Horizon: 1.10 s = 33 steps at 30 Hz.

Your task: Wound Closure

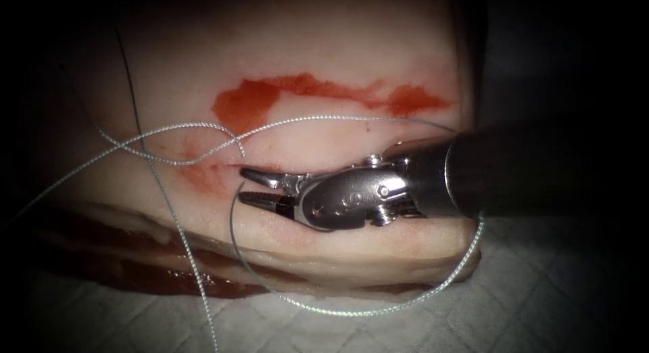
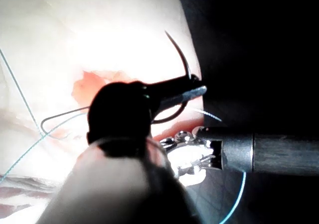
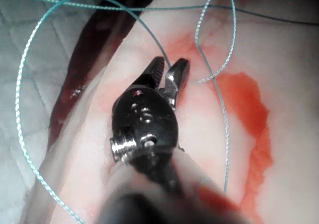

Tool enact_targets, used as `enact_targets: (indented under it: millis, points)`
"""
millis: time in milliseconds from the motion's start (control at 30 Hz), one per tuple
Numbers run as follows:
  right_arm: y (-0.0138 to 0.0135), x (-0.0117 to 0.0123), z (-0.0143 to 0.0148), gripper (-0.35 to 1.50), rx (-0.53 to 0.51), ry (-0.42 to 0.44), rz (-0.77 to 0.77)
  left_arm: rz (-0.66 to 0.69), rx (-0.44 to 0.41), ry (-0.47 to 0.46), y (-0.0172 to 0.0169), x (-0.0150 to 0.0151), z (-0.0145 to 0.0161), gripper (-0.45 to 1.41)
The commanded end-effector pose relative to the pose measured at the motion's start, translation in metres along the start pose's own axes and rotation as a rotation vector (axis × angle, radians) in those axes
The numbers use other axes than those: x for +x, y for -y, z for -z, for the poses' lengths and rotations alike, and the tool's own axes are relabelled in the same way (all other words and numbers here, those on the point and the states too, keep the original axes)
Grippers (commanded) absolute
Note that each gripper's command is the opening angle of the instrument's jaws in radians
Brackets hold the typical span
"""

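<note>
Endoscope view, nearest: a white quilted pad [image 1: 541, 292] lies on the desk under the tissue [image 1: 378, 245].
Thread, front: the thread [image 1: 378, 311] sweeps in a wide loop over the pad and the tissue's near edge, then rises past the right arm's shaft.
Right claw: the right claw [image 1: 257, 189] reaches in from the right and lies low over the tissue, its jaws apart and clamped on nothing.
Thread at the claw: a thin smooth stretch curves just off the lower jaw's tip; I cannot tell whether it touches.
Cut: the cut [image 1: 203, 172] shows as a reddened line just beyond the claw's tips.
Thread, left: two strands cross over the tissue left of the claw.
Red fluid: a long patch of red fluid [image 1: 250, 103] sits farther back on the tissue.
Right wrist view: the right claw [image 3: 168, 73] is spread, with thread [image 3: 20, 109] arcing round it and red fluid [image 3: 249, 104] beyond.
Left wrist view: the left claw [image 2: 197, 87] is clamped on the needle [image 2: 180, 55] about mid-curve, over the tissue [image 2: 99, 35].
Needle: its point stands up free; I cannot tell whether the other end touches the tissue.
</note>
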Motion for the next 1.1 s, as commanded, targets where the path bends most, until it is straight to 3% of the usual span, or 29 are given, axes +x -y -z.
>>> enact_targets:
  millis: [33, 267, 367, 600, 633, 700, 800, 933, 1033, 1100]
  points:
    - [-0.0002, 0.0002, -0.0010, 0.10, 0.002, 0.001, 0.000, -0.001, 0.001, 0.000, -0.0006, 0.0003, -0.0003, -0.45]
    - [0.0000, 0.0005, -0.0011, 0.07, 0.005, -0.009, -0.001, -0.001, 0.001, 0.000, -0.0005, 0.0004, -0.0004, -0.45]
    - [-0.0002, 0.0003, -0.0020, -0.05, 0.010, -0.013, 0.001, -0.001, 0.002, 0.001, -0.0005, 0.0004, -0.0004, -0.45]
    - [-0.0003, -0.0002, -0.0030, -0.05, 0.010, -0.022, -0.001, -0.001, 0.002, 0.001, -0.0005, 0.0004, -0.0004, -0.45]
    - [-0.0002, -0.0002, -0.0027, -0.23, -0.007, -0.039, -0.002, -0.001, 0.002, 0.001, -0.0005, 0.0004, -0.0004, -0.45]
    - [0.0002, -0.0003, -0.0020, -0.35, -0.035, -0.066, -0.006, -0.001, 0.002, 0.001, -0.0004, 0.0004, -0.0004, -0.45]
    - [0.0031, -0.0014, 0.0008, -0.35, -0.030, -0.057, -0.033, 0.000, 0.002, 0.001, -0.0003, 0.0004, -0.0005, -0.45]
    - [0.0068, -0.0028, 0.0056, -0.35, 0.049, -0.048, -0.070, 0.000, 0.002, 0.001, -0.0003, 0.0004, -0.0004, -0.45]
    - [0.0105, -0.0038, 0.0106, -0.35, 0.126, -0.041, -0.089, 0.000, 0.002, 0.000, -0.0003, 0.0004, -0.0004, -0.45]
    - [0.0143, -0.0045, 0.0159, -0.35, 0.204, -0.050, -0.066, 0.000, 0.002, 0.000, -0.0003, 0.0004, -0.0004, -0.45]
